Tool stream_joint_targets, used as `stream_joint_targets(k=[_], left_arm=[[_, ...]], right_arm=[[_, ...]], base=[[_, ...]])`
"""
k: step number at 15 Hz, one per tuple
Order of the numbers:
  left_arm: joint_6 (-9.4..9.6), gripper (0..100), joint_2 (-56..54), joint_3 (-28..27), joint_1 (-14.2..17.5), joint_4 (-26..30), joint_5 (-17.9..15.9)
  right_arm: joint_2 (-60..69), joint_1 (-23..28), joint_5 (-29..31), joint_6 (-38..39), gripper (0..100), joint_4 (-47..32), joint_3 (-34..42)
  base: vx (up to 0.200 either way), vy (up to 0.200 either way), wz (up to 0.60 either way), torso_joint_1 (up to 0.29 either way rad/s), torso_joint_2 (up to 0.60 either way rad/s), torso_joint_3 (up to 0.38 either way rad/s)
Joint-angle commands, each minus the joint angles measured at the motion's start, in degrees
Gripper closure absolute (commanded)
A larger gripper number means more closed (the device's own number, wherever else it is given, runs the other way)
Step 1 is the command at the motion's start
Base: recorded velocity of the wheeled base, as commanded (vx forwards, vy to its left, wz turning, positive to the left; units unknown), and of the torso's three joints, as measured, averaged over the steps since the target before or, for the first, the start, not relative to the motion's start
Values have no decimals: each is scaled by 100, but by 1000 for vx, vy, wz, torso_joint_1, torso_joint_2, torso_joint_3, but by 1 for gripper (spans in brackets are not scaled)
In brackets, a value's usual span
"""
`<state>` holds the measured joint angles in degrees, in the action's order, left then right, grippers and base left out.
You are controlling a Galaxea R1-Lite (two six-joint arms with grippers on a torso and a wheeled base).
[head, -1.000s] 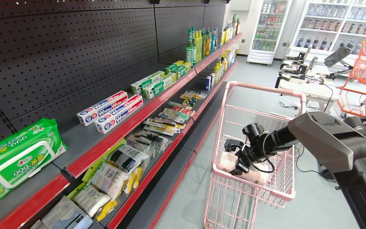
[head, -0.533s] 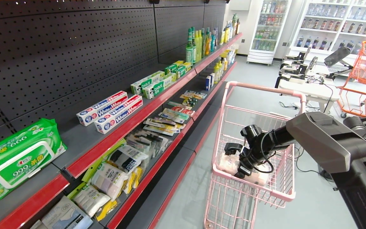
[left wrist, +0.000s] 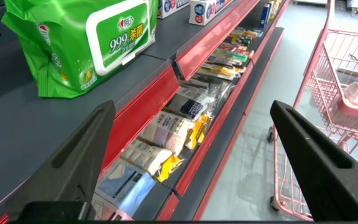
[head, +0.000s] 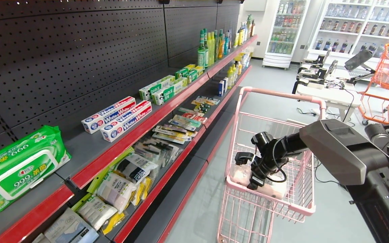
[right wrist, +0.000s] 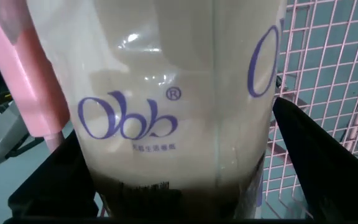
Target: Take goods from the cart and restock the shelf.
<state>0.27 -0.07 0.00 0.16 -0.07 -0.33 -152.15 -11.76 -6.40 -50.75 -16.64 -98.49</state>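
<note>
The soft plastic-wrapped pack (head: 275,190) lies in the cart's (head: 282,95) shelf-side corner, opposite the handle. It is likely light, squashy and slippery, best pinched across its middle. The right gripper (head: 252,184) straddles it with fingers spread, and the left gripper (left wrist: 191,109) gapes empty.

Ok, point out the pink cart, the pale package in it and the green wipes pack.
pink cart (head: 279,94): head view, on its handle bar.
pale package (right wrist: 179,93): right wrist view, on its front face.
green wipes pack (head: 22,172): head view, on its white lid.

The shelf (head: 79,148) stands left of the cart (head: 282,95). A pack (head: 273,190) lies in the cart, under the right tool (head: 252,185).
</note>
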Motion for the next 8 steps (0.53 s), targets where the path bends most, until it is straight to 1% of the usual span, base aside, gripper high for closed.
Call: stream_joint_targets(k=[1,2,3,8], left_arm=[[0,0,7,0,2,-1,-2],[0,0,7,0,2,-1,-2],[0,0,7,0,2,-1,-2],[0,0,7,0,2,-1,-2]], right_arm=[[-25,-1,-2,4,0,3,-30],[-25,-1,-2,4,0,3,-30],[-25,-1,-46,4,100,3,-39],[-69,-1,-10,206,100,-401,-180]], base=[[0,0,0,0,0,0],[0,0,0,0,0,0],[0,0,0,0,0,0],[0,0,0,0,0,0]])
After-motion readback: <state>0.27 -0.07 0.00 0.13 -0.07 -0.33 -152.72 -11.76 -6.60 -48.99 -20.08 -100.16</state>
